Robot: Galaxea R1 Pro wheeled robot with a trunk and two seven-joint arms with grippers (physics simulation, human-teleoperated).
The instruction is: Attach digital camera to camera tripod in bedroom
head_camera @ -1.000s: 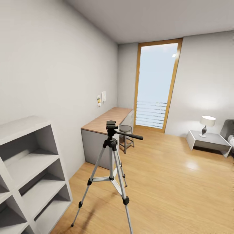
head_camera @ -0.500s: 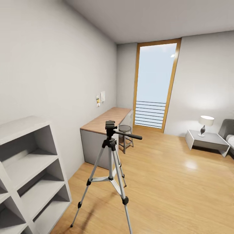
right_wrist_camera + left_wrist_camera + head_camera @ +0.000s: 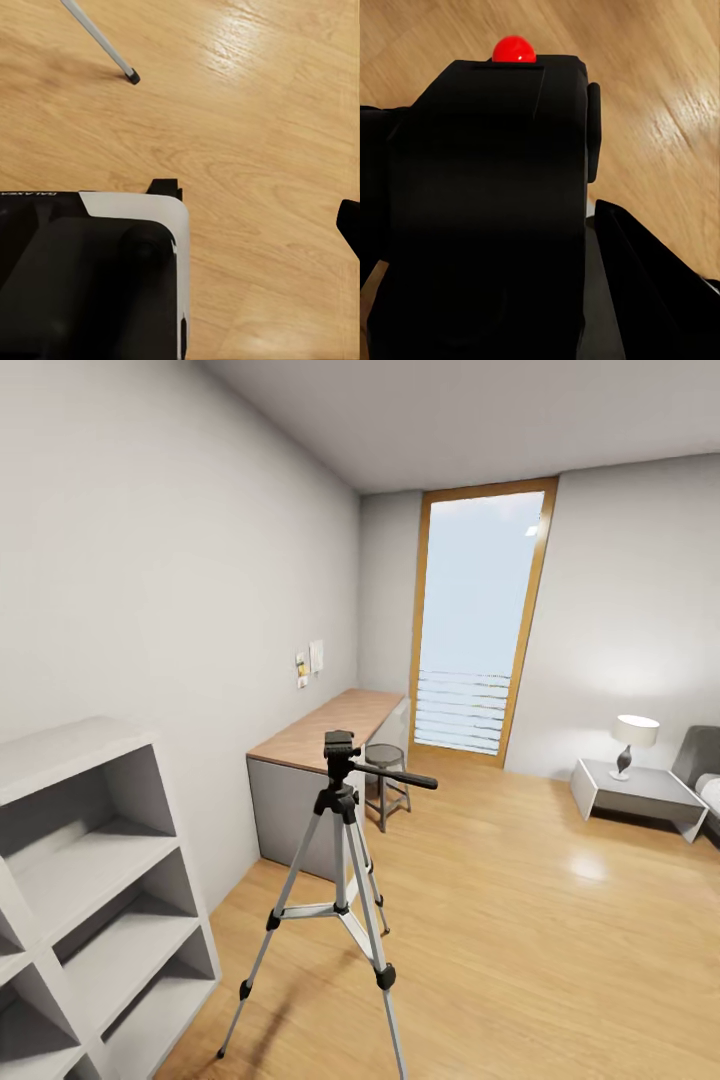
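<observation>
The camera tripod (image 3: pixel 343 830) stands on the wood-plank floor in the head view, with silver legs spread and its black head (image 3: pixel 340 745) bare; the pan handle (image 3: pixel 400 775) points right. One of its legs and its black foot (image 3: pixel 132 76) show in the right wrist view. The digital camera (image 3: pixel 495 187), black with a red dot (image 3: pixel 514 49) on top, sits close up in the left wrist view, where my left gripper (image 3: pixel 510 232) is shut on it. A black fingertip (image 3: pixel 351 225) of my right gripper stands far out at the picture's edge, nothing beside it.
A white cube shelf (image 3: pixel 90 880) stands close at the left. Behind the tripod are a wood-topped desk (image 3: pixel 325 730) and a stool (image 3: pixel 387 780); a tall window (image 3: pixel 475 630) is beyond. A low table (image 3: pixel 640 792) with a lamp (image 3: pixel 635 740) and the bed's edge (image 3: pixel 705 760) lie at the right. My base (image 3: pixel 90 277) shows below.
The head view has shifted slightly, so a little more of the bed shows at the right. The tripod has not moved on the floor.
</observation>
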